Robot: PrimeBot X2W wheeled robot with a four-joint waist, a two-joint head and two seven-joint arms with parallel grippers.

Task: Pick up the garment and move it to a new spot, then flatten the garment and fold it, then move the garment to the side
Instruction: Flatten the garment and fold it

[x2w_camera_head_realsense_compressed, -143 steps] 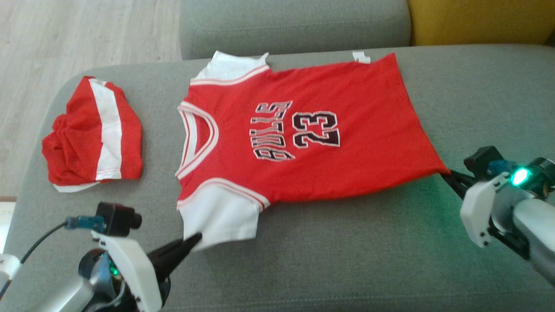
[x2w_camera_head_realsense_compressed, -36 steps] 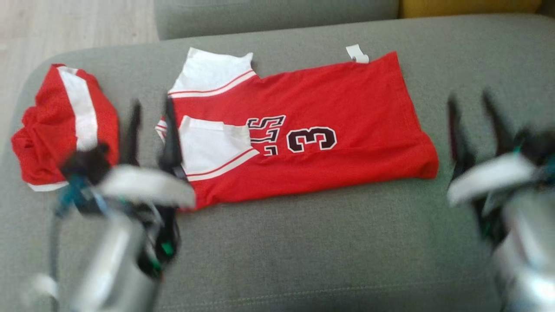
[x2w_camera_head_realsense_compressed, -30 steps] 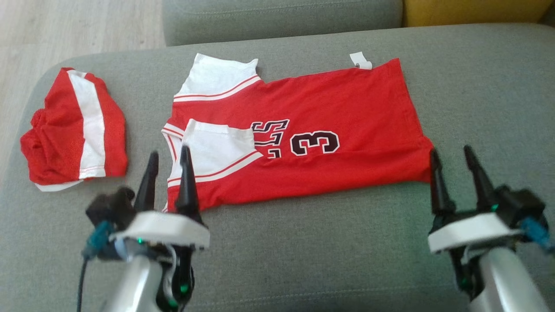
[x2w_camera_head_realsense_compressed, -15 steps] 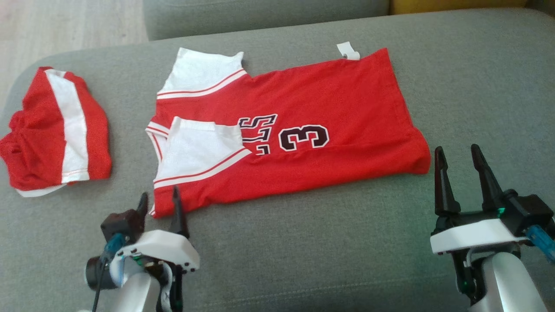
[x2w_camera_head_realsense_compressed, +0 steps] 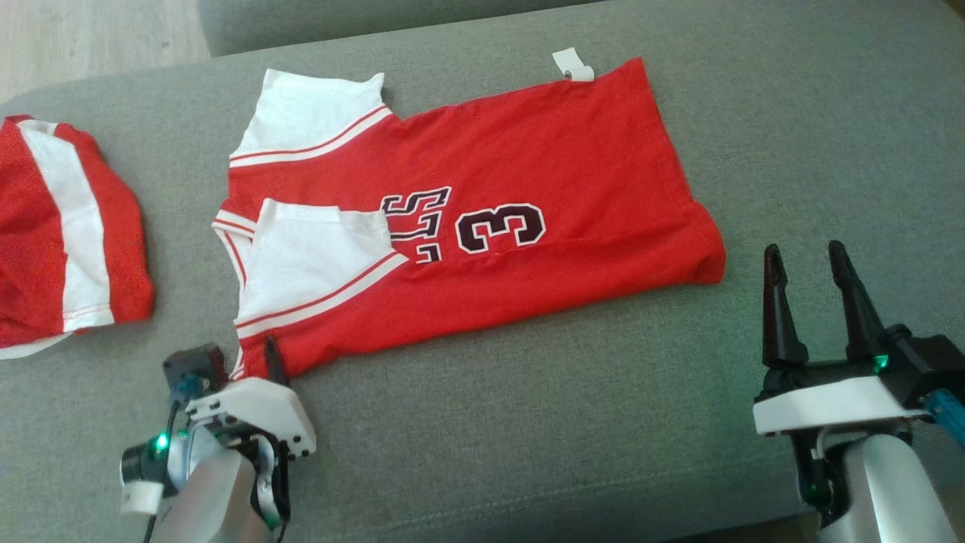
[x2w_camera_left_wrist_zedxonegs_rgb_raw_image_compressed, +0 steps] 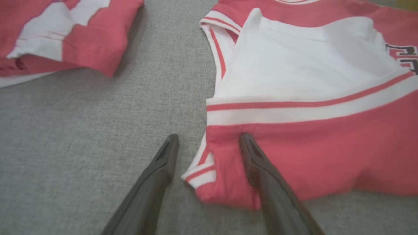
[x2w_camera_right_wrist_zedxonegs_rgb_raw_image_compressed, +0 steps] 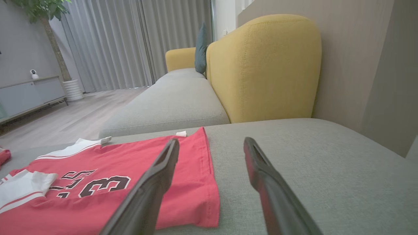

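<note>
The garment (x2w_camera_head_realsense_compressed: 528, 226) is a red jersey with white sleeves, lying on the grey sofa cushion (x2w_camera_head_realsense_compressed: 528, 422). Its near edge is folded over, so a white sleeve (x2w_camera_head_realsense_compressed: 309, 256) rests on the chest print. My left gripper (x2w_camera_head_realsense_compressed: 249, 358) is at the near-left corner of the garment (x2w_camera_left_wrist_zedxonegs_rgb_raw_image_compressed: 294, 156). It is open (x2w_camera_left_wrist_zedxonegs_rgb_raw_image_compressed: 209, 137), with one finger over the red fabric and the other over bare cushion. My right gripper (x2w_camera_head_realsense_compressed: 803, 253) stands open and empty, just off the hem corner (x2w_camera_head_realsense_compressed: 709, 264). In the right wrist view the gripper (x2w_camera_right_wrist_zedxonegs_rgb_raw_image_compressed: 211, 141) points past the hem (x2w_camera_right_wrist_zedxonegs_rgb_raw_image_compressed: 202, 182).
A second red-and-white garment (x2w_camera_head_realsense_compressed: 68, 226) lies crumpled at the far left (x2w_camera_left_wrist_zedxonegs_rgb_raw_image_compressed: 65, 36). Another grey seat (x2w_camera_head_realsense_compressed: 339, 23) and wood floor (x2w_camera_head_realsense_compressed: 90, 30) lie beyond the cushion. A yellow sofa backrest stands behind it. The cushion's front edge runs close below both wrists.
Since the oldest frame the garment's near side has been folded over. Over the last second the head camera shifted, and my left gripper drew back and down to the garment's near-left corner.
</note>
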